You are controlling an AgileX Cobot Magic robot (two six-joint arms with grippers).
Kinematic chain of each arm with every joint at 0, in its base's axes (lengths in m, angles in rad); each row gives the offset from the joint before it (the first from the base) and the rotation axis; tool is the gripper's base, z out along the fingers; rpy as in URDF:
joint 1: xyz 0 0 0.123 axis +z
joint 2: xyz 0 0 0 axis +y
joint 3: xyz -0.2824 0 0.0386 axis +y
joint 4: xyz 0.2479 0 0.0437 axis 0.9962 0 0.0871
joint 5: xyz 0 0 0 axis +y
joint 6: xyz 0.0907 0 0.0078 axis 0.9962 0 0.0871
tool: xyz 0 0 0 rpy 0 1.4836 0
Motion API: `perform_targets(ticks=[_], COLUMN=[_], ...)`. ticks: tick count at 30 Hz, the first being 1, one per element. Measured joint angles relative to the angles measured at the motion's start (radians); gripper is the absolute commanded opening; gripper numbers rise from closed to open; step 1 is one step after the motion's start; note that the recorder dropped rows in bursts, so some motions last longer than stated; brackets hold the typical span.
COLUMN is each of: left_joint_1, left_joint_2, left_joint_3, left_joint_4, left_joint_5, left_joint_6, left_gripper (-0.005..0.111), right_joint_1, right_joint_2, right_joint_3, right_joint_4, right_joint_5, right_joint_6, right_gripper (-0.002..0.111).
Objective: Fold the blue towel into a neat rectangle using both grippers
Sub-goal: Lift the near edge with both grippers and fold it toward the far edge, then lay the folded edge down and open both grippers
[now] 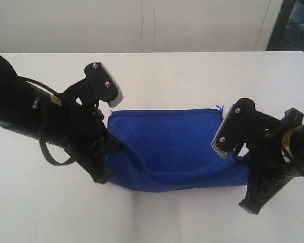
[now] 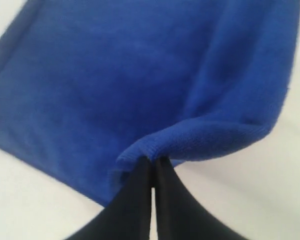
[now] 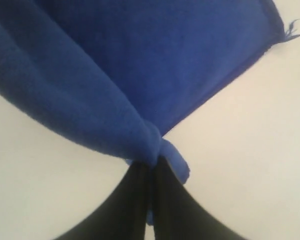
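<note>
The blue towel [image 1: 167,144] lies across the middle of the white table, its far edge flat and its near edge lifted and sagging between the two arms. My left gripper [image 1: 110,147] is shut on the towel's near left corner; in the left wrist view the black fingers [image 2: 135,195] pinch a rolled hem of the blue towel [image 2: 140,75]. My right gripper [image 1: 243,159] is shut on the near right corner; in the right wrist view the blue towel [image 3: 140,65] bunches where it enters the gripper [image 3: 152,165].
The white table [image 1: 192,66] stretches around the cloth. A pale wall runs behind it, and a dark window frame [image 1: 281,23] stands at the back right. A frayed thread [image 3: 290,27] sticks out of the towel's far right corner.
</note>
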State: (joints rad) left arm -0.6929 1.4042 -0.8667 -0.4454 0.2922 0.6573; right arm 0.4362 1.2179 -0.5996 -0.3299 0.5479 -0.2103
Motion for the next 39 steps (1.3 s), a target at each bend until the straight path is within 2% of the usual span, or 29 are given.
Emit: perform_targets(ticks=[5, 12, 18, 28, 35, 39], left_joint_1=[0.047, 0.049, 0.063, 0.169, 0.179, 0.179], left_joint_2=[0.063, 0.125, 0.139, 0.272, 0.386, 0.408], left_joint_3=[-0.014, -0.014, -0.04, -0.151, -0.244, -0.248], left_joint_4=[0.008, 0.014, 0.014, 0.016, 0.016, 0.016], left_joint_5=[-0.028, -0.152, -0.209, -0.254, -0.298, -0.347], left_joint_6=[-0.065, -0.092, -0.117, -0.148, -0.148, -0.142], left_gripper=[0.0, 0.0, 0.0, 0.0, 0.0, 0.0], right_joint_1=[0.0, -0.02, -0.089, -0.141, -0.173, -0.197], right_joint_2=[0.1, 0.228, 0.273, 0.419, 0.615, 0.622], right_joint_3=[-0.041, -0.121, -0.195, -0.307, -0.436, -0.472], right_joint_4=[-0.121, -0.267, -0.293, -0.34, -0.468, -0.479], right_joint_5=[-0.03, -0.053, -0.087, -0.204, -0.209, -0.209], right_joint_6=[0.163, 0.35, 0.376, 0.376, 0.376, 0.376], right_gripper=[0.0, 0.0, 0.0, 0.0, 0.0, 0.0])
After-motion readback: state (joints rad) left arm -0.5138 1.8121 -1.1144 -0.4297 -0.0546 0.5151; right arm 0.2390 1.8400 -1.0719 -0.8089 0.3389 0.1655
